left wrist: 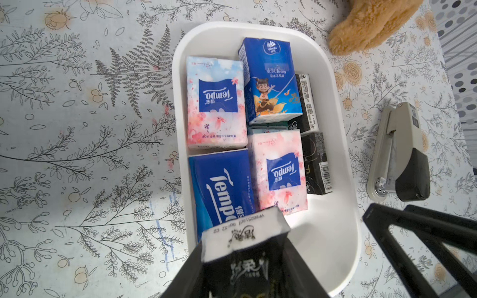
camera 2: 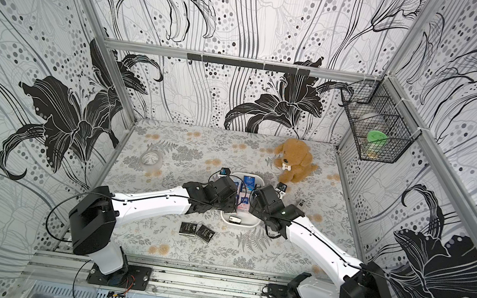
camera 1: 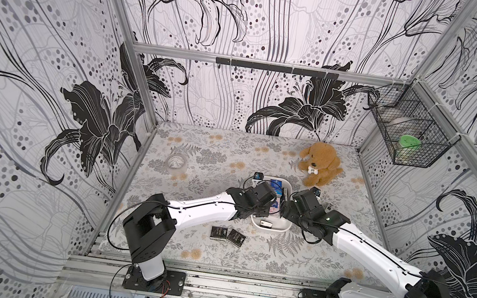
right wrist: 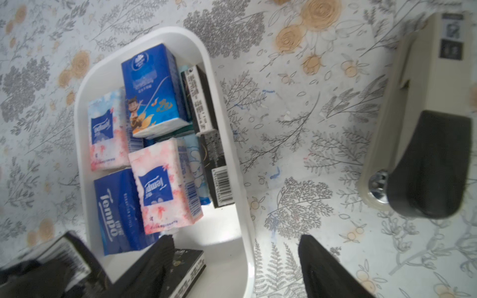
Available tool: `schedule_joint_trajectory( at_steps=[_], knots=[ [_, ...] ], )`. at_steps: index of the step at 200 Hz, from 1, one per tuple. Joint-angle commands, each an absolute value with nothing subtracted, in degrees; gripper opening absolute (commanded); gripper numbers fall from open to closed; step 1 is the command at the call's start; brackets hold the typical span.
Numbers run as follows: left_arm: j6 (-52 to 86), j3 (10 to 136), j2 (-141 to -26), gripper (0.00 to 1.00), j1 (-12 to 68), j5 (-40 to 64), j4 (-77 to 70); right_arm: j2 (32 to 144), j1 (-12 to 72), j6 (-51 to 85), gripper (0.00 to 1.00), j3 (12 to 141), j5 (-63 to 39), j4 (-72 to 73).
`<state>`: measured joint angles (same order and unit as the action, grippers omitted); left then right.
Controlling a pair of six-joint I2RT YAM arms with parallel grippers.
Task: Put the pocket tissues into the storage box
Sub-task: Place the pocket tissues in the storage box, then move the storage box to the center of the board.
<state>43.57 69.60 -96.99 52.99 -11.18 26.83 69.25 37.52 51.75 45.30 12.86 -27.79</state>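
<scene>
The left gripper [left wrist: 242, 268] pinches a black packet [left wrist: 245, 232] of pocket tissues over the near end of the storage box [left wrist: 344, 160], which sits near the middle of the counter [camera 1: 294, 259]. The right gripper [right wrist: 235, 260] is spread wide and empty, straddling the box's right wall, with one finger inside and the other outside over the counter.

In the box lie two pink-white packets [left wrist: 215, 103], a dark blue packet [left wrist: 222, 191] and a blue cartoon packet [left wrist: 271, 80]. Two edge-standing black packets [left wrist: 313, 162] line the right wall, and a flat black packet [right wrist: 188, 268] rests at the near end. Two loose black packets [camera 1: 216, 233] lie side by side on the counter between the box and the front edge.

A stapler [left wrist: 397, 152] lies just right of the box. A plush dog [camera 1: 320, 164] sits toward the back edge and a tape roll [camera 1: 176, 161] toward the left edge.
</scene>
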Motion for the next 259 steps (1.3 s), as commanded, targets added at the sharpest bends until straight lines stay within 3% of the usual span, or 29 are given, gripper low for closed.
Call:
schedule_joint_trajectory(
  at_steps=[1, 44, 83, 107, 140, 181, 259],
  knots=[
    [42.89, 69.33, -98.67, 0.44, 53.26, -13.48, 24.96, 69.68, 37.44, 48.99, 0.81, 44.47, 7.61, -24.99],
    [43.57, 69.61, -99.17, 0.56, 53.21, -11.03, 25.25, 69.17, 37.44, 46.63, 0.81, 45.24, 4.42, -24.18],
    [46.00, 68.56, -94.27, 0.69, 51.10, -9.57, 26.82, 70.55, 37.44, 44.57, 0.64, 46.49, -1.85, -20.76],
    [48.09, 65.67, -89.43, 0.71, 45.81, -6.89, 25.75, 72.12, 37.78, 43.78, 0.60, 47.58, -5.63, -18.60],
    [47.41, 62.03, -84.36, 0.73, 36.48, -3.98, 24.64, 76.03, 40.88, 43.38, 0.61, 50.52, -10.28, -16.17],
    [46.24, 58.99, -82.42, 0.73, 28.11, -0.43, 25.34, 82.98, 47.00, 44.16, 0.68, 54.93, -11.63, -16.70],
    [46.43, 55.46, -79.80, 0.73, 24.49, 1.36, 24.69, 88.91, 47.37, 42.82, 0.72, 58.74, -4.16, -21.59]
  ],
)
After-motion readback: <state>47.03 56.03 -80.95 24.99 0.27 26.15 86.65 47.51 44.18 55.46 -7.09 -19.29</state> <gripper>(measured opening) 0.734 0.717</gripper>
